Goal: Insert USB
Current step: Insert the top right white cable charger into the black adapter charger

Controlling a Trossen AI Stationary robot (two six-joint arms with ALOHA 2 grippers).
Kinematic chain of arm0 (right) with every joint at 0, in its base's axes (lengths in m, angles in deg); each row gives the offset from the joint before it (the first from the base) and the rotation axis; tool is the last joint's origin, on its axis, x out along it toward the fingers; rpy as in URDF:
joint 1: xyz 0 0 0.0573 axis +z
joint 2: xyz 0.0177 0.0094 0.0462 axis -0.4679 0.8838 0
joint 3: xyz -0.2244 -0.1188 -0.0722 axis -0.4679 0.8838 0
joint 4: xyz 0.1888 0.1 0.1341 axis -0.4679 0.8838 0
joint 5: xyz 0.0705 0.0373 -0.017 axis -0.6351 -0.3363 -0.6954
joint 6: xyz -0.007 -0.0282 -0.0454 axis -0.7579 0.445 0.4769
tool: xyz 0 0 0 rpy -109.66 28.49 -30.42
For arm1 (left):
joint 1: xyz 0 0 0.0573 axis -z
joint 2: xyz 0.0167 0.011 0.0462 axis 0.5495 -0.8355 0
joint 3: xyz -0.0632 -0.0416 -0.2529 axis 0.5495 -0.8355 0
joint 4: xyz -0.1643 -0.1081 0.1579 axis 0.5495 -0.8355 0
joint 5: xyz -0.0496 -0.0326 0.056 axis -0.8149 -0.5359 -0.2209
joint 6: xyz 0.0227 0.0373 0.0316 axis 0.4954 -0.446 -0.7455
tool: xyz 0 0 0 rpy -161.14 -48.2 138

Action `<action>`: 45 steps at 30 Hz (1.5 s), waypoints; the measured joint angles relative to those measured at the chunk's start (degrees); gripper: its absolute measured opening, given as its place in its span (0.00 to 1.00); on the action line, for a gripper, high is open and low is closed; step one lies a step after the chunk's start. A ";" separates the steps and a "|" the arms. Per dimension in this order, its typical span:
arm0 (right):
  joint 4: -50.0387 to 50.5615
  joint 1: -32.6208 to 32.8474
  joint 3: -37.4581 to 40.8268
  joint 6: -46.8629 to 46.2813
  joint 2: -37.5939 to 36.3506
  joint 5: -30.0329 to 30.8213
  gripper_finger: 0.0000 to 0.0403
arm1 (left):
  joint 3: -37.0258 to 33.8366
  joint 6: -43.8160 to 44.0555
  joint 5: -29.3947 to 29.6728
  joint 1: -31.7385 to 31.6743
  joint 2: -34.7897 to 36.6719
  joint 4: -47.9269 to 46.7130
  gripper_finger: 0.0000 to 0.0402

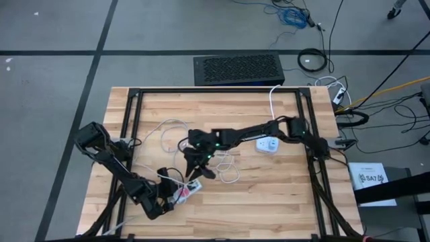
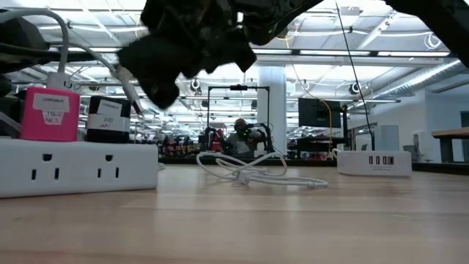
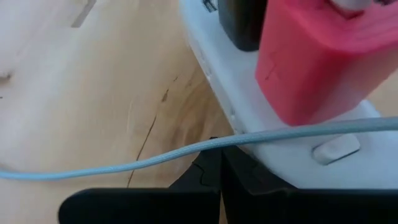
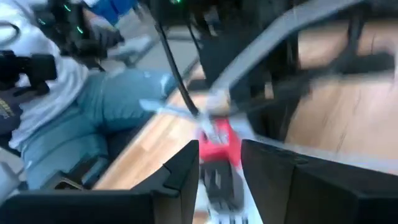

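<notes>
The right hand (image 1: pixel 201 163) hangs over the middle of the worktop (image 1: pixel 282 188), just above and beside the near end of the power strip (image 1: pixel 190 190); its fingers (image 4: pixel 186 171) stand partly apart, and in its wrist view the pink charger (image 4: pixel 219 144) shows in the gap between them, farther off; whether they pinch a plug or cable I cannot tell, since that view is blurred. A white cable (image 1: pixel 228 176) lies in loose loops on the wood just beside this hand, and in the low view the same coil (image 2: pixel 253 170) rests flat between the strip and a white USB hub (image 2: pixel 374 162).

The left hand (image 1: pixel 163 197) is low at the front left of the worktop, pressed together, right against the strip; its wrist view shows its dark fingers (image 3: pixel 211 177) closed with a grey cable (image 3: pixel 155 160) running across just in front of them, touching the strip's white edge (image 3: pixel 280 158).

The strip carries the pink charger (image 2: pixel 50 114) and a black one (image 2: pixel 108 117) side by side, both upright; a white cable rises from the pink one.

The hub (image 1: pixel 268 145) sits right of centre, well apart from the strip; a person in jeans (image 4: pixel 93 118) sits beyond the worktop's edge.
</notes>
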 joint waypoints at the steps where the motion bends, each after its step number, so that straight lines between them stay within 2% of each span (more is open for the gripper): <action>1: 0.60 0.04 -1.02 -0.13 1.01 0.29 0.27 | 0.09 -0.43 -0.08 -0.22 0.00 0.19 0.00; 7: 4.23 0.79 -4.26 -1.39 2.90 2.92 0.27 | 0.20 -1.81 -1.23 -1.00 0.00 0.04 0.00; 15: 5.52 2.13 -4.10 -2.92 3.18 -1.63 0.27 | 0.21 -1.98 -1.27 -1.09 0.00 -0.29 0.00; 28: 4.49 3.21 -4.08 -3.33 3.72 -0.29 0.27 | 0.21 -1.81 -1.44 -1.16 0.00 -0.02 0.00; 32: 4.03 3.65 -4.08 -1.71 3.71 2.00 0.20 | 0.21 -1.48 -1.47 -1.22 0.00 0.02 0.00; 37: 3.84 3.84 -4.08 -0.48 3.71 5.34 0.02 | 0.21 -1.42 -1.47 -1.53 0.01 0.29 0.00; 42: 3.58 4.13 -4.06 -0.33 2.58 7.09 0.01 | 0.34 -1.39 -2.36 -1.51 2.10 0.32 0.00; 45: 4.02 4.86 -4.06 0.61 0.60 10.35 0.00 | 0.34 -1.37 -2.92 -1.51 4.72 0.17 0.01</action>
